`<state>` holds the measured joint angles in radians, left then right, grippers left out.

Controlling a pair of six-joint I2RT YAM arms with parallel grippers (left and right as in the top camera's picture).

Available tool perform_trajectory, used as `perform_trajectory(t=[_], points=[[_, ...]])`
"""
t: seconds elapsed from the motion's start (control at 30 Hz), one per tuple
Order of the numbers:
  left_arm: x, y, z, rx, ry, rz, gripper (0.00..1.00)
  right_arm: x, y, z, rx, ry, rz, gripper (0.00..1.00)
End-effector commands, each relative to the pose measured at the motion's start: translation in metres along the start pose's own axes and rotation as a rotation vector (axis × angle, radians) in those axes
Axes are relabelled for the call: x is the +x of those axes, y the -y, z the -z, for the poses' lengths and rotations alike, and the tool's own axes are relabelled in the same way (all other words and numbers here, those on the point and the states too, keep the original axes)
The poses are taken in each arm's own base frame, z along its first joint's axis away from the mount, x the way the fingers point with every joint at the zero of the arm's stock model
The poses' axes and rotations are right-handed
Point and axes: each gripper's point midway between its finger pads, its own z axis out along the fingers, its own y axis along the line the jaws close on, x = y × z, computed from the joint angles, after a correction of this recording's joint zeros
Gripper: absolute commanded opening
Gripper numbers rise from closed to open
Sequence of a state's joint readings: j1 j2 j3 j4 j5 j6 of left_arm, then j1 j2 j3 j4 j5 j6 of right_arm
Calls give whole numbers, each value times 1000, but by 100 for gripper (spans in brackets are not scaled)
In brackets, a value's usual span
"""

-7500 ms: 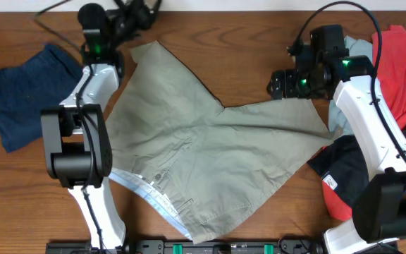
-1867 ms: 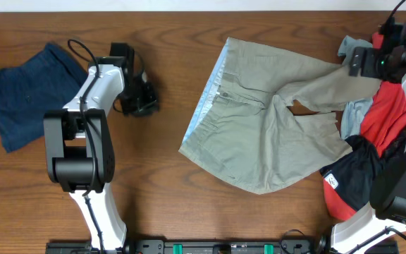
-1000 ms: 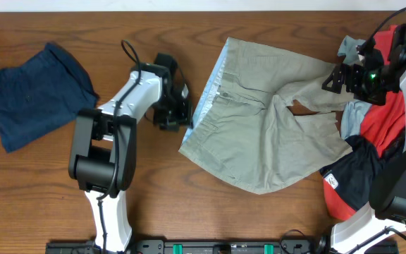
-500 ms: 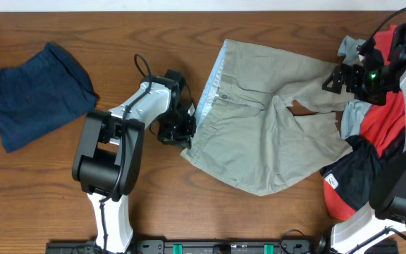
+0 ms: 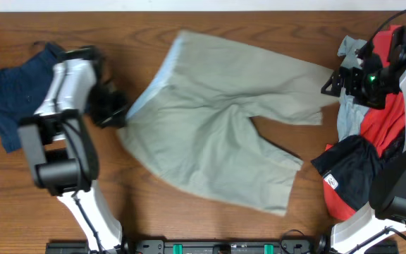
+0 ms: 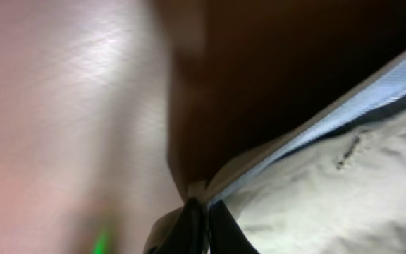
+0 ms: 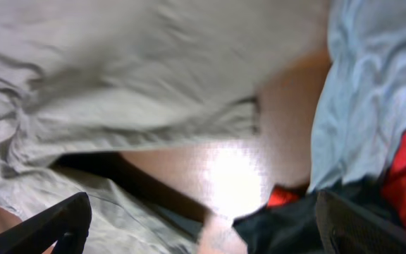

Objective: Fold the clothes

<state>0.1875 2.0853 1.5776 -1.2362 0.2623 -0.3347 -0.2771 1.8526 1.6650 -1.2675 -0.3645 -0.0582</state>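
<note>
No fold is made yet: the khaki shorts (image 5: 217, 141) lie spread across the worktop (image 5: 41, 212). The left gripper (image 5: 118, 116) has its fingers pinched on the waistband corner (image 6: 201, 192). The right gripper (image 5: 330, 85) fingers gape empty by the far-right leg.

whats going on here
The left hand is shut on the waistband of the khaki shorts, which lie spread out in the middle. The right hand hangs open over one leg end, beside a pile of red, blue and black clothes. Navy shorts lie at far left.
</note>
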Motion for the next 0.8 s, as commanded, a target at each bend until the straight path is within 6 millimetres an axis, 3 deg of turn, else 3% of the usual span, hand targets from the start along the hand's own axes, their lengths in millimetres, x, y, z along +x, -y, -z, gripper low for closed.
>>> perform_trajectory(t=[0.0,0.2,0.47,0.6,0.7,0.77], points=[[13,-32,-6,-63,-80,137,6,9,-2,-3,23,-37,-3,99],[26,-64,-15,-152,-139,174,6,37,-15,-24,32,-150,24,99],[31,-51,-21,-173,-132,122,7,52,-41,-89,24,-148,133,98],[30,-41,-24,-185,-109,84,6,48,-55,-122,26,-76,100,78],[30,-36,-26,-187,-101,68,6,43,-65,-140,8,-13,102,51],[31,-34,-26,-189,-101,61,6,43,-74,-151,-7,17,129,41]])
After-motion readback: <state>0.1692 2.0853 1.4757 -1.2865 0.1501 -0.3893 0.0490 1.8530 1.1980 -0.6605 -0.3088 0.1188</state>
